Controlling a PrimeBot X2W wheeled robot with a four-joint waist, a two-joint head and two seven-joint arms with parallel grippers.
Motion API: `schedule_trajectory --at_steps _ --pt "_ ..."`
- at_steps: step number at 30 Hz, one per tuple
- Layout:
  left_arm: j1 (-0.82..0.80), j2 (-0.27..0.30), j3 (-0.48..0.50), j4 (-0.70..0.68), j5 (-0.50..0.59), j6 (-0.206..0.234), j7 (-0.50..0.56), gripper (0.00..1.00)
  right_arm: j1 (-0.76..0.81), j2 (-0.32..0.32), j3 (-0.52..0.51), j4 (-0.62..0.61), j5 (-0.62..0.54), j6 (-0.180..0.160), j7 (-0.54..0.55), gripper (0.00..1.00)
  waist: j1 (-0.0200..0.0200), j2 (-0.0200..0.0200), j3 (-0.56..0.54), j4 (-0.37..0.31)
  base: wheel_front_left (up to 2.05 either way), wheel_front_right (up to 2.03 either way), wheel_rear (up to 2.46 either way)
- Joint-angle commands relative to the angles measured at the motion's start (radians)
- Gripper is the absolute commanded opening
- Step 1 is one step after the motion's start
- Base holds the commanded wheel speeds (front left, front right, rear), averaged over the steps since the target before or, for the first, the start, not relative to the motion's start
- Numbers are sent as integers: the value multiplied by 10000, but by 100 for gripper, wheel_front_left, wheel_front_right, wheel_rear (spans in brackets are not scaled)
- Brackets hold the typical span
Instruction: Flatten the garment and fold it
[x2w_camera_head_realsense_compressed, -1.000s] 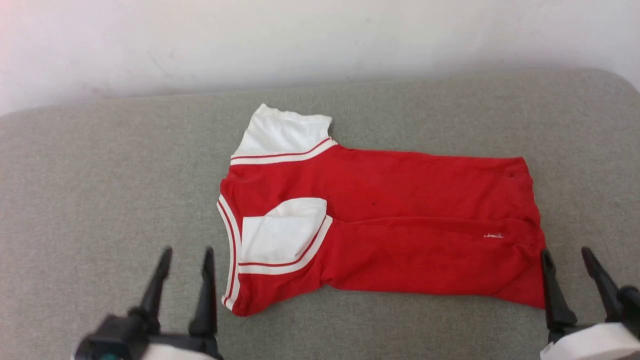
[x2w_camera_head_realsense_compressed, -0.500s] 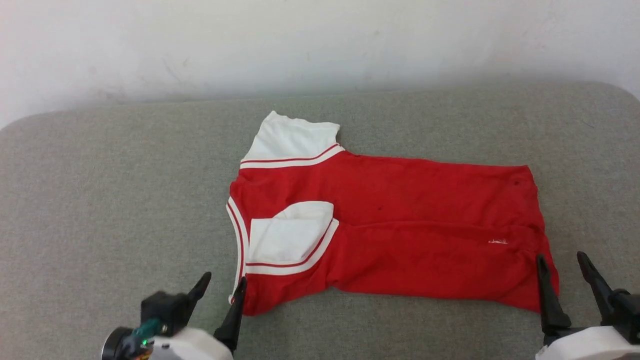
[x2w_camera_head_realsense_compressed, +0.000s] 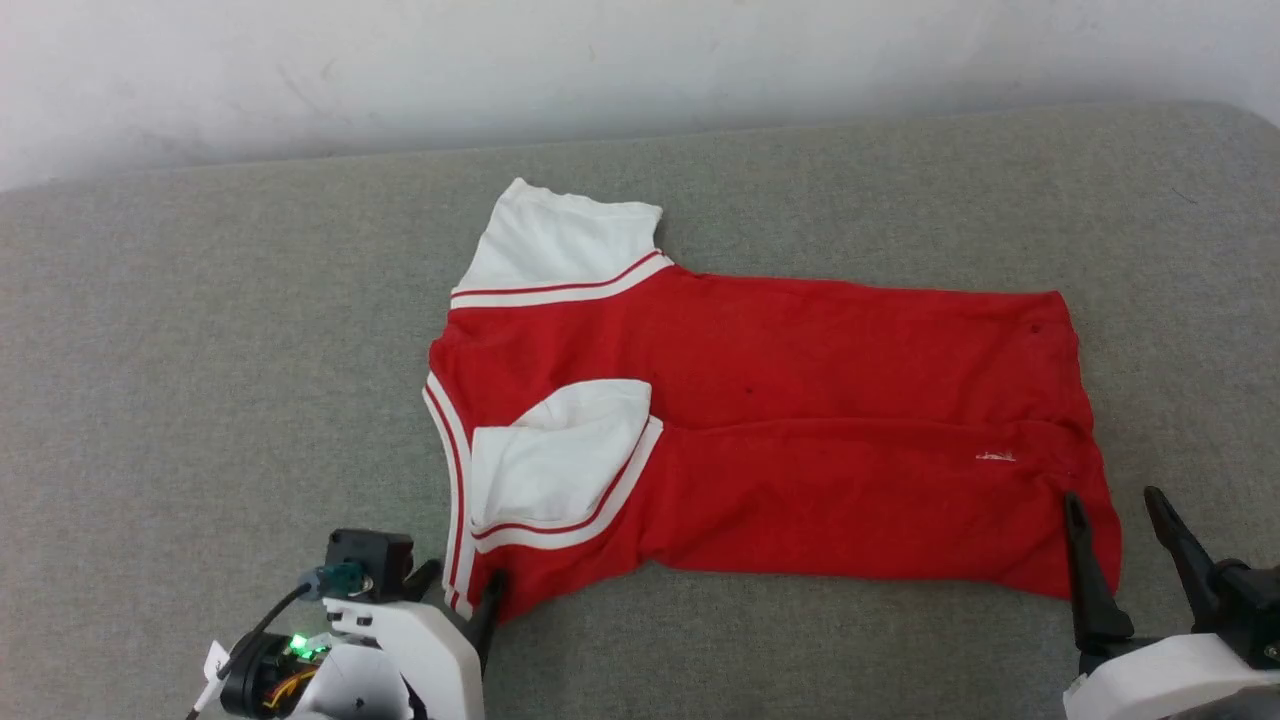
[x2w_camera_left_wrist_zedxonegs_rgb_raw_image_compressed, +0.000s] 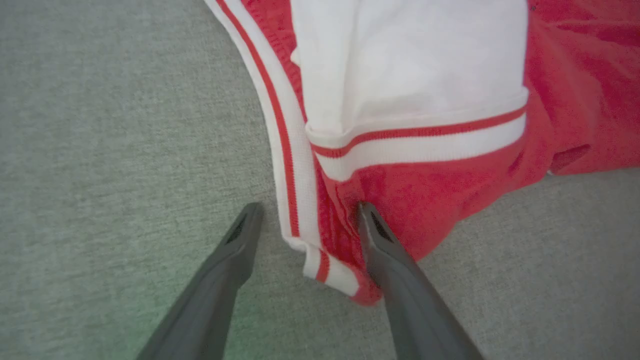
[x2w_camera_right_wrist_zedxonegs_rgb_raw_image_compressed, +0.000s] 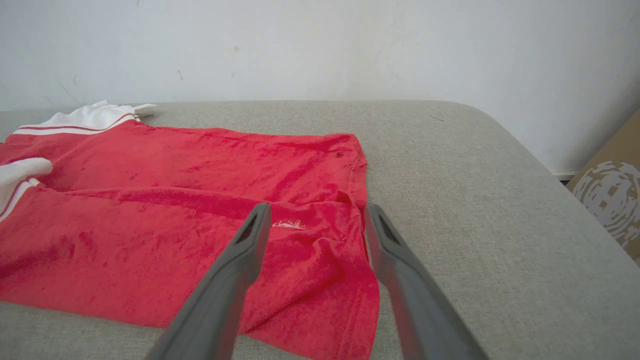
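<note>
The left gripper (x2w_camera_left_wrist_zedxonegs_rgb_raw_image_compressed: 309, 207) stood open with the collar corner of the garment (x2w_camera_head_realsense_compressed: 820, 400) between its jaws, the right gripper (x2w_camera_right_wrist_zedxonegs_rgb_raw_image_compressed: 316, 207) open over the hem corner; a deep, simultaneous pinch seemed advisable against slipping

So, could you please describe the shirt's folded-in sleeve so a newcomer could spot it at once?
On the grey surface lies the red garment, neckline toward the robot's left. The folded-in sleeve is the white patch lying on the red body, nearer the robot; the other sleeve sticks out beyond the far edge.
</note>
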Motion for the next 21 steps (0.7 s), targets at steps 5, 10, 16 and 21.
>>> schedule_trajectory --at_steps 5,10,16,21 --pt "0 56 -150 330 -24 294 775 100 -161 29 49 60 49 -9 4 100 -1 -1 133 -98 0 0 0" --pt "62 192 -321 489 -121 178 1267 0 -254 29 193 132 14 -9 94 100 -1 -1 108 -142 0 0 0" --pt "320 172 6 225 -340 315 751 0 -514 -351 430 8 85 -9 617 100 -1 -1 -77 -173 0 0 0" --pt "517 135 274 -142 -470 459 295 0 -631 -886 265 15 521 -9 2152 100 -1 -1 -126 -160 0 0 0"
